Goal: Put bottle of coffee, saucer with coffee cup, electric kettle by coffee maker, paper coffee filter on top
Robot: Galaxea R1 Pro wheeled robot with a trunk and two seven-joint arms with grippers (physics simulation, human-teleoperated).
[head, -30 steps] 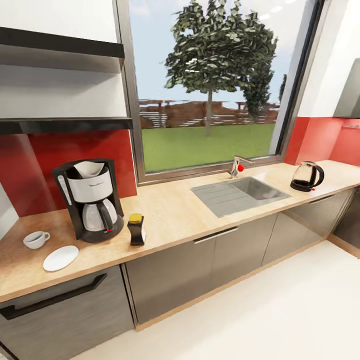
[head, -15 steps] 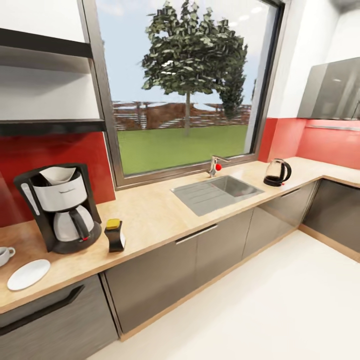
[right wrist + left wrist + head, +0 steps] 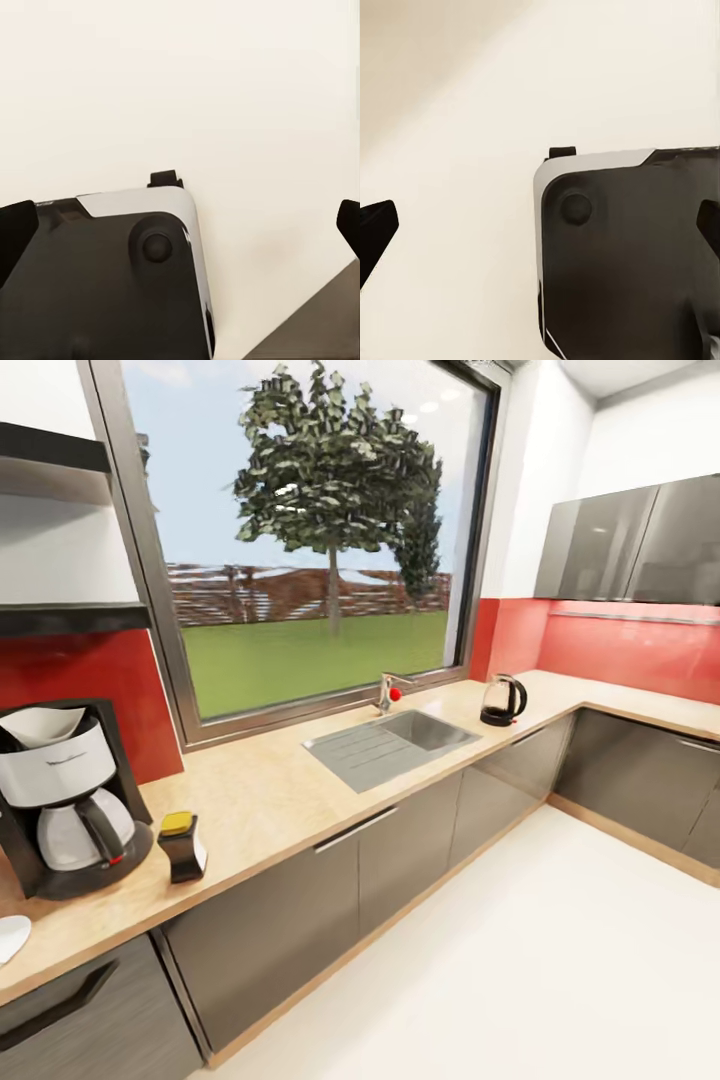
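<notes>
The head camera is looking down and forward from standing height, well back from the kitchen countertop (image 3: 270,800), taking in its run from the coffee maker (image 3: 65,800) to the electric kettle (image 3: 502,701) by the corner. Both wrist cameras are pointing down, close above the robot's base (image 3: 630,255) and the pale floor (image 3: 225,90), which all three views are sharing.

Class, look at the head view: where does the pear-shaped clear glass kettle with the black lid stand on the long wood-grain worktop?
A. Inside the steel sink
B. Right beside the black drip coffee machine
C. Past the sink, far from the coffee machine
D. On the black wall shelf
C: the electric kettle stands on the kitchen countertop beyond the steel sink, while the coffee maker is at the other end.
</notes>
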